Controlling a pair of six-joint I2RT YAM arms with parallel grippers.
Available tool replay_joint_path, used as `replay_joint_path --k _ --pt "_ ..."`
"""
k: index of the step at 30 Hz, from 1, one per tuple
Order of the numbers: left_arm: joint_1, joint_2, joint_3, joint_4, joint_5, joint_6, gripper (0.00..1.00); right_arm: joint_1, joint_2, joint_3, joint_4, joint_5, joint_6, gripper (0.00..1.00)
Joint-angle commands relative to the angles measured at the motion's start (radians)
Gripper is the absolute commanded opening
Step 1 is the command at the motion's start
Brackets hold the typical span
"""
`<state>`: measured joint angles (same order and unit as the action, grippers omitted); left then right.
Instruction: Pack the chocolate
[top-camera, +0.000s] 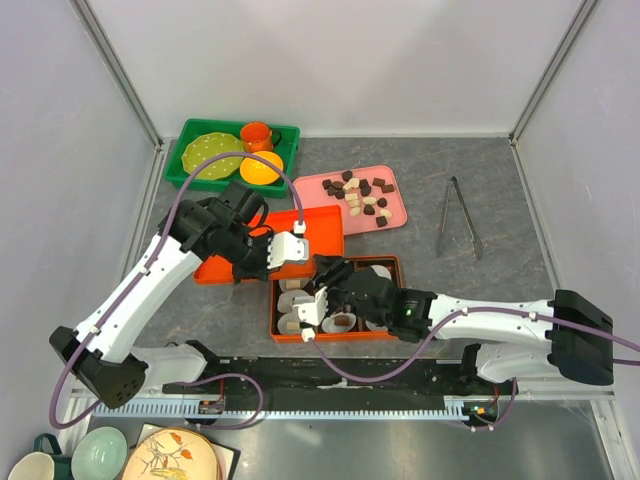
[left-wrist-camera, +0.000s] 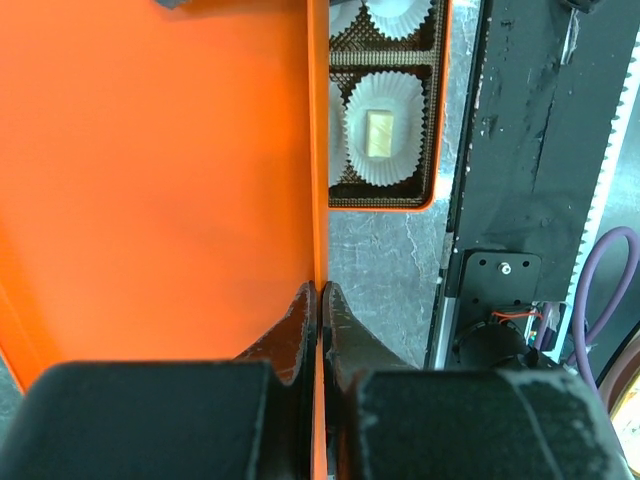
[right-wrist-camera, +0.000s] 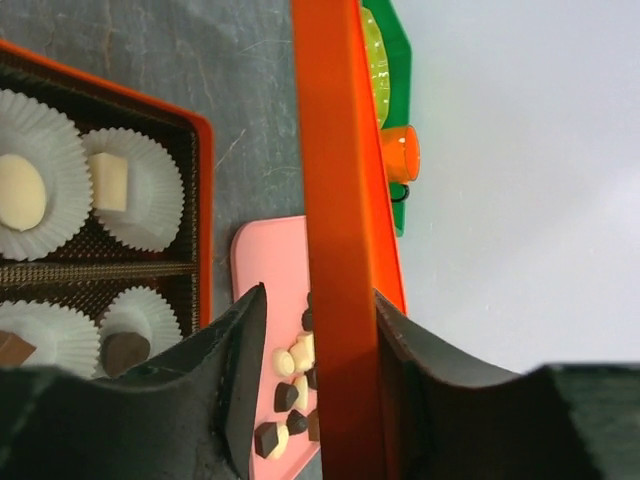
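An orange box lid (top-camera: 322, 232) hangs tilted beside the orange box (top-camera: 275, 312), which holds white paper cups. My left gripper (top-camera: 290, 248) is shut on the lid's rim (left-wrist-camera: 319, 150), fingertips (left-wrist-camera: 320, 290) pinching the thin edge. My right gripper (top-camera: 322, 290) straddles another edge of the lid (right-wrist-camera: 335, 200). Its jaws (right-wrist-camera: 318, 295) are open, the right finger against the lid and the left finger apart from it. Cream chocolate (right-wrist-camera: 108, 182) and a dark piece (right-wrist-camera: 125, 350) lie in cups. More chocolate (top-camera: 362, 193) lies on the pink tray (top-camera: 320, 185).
A green bin (top-camera: 190, 160) with a yellow-green plate, an orange cup and a bowl stands at the back left. Metal tongs (top-camera: 457, 215) lie at the right. Bowls and a patterned plate (top-camera: 170, 455) sit beyond the black rail at the near left.
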<state>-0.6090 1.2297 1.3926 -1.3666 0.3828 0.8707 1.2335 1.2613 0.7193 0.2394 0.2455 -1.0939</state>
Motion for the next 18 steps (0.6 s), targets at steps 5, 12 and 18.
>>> replay_joint_path --k 5,12,18 --pt "-0.006 -0.042 -0.003 -0.17 -0.016 0.057 0.02 0.006 0.004 0.091 0.017 0.029 0.012 0.24" --pt "-0.006 -0.105 0.057 0.097 -0.247 -0.045 0.56 0.014 -0.026 0.121 -0.064 0.04 0.02 0.0" --pt "-0.005 -0.315 -0.021 0.659 -0.58 -0.118 0.9 0.05 -0.077 0.187 -0.172 0.078 0.057 0.0"
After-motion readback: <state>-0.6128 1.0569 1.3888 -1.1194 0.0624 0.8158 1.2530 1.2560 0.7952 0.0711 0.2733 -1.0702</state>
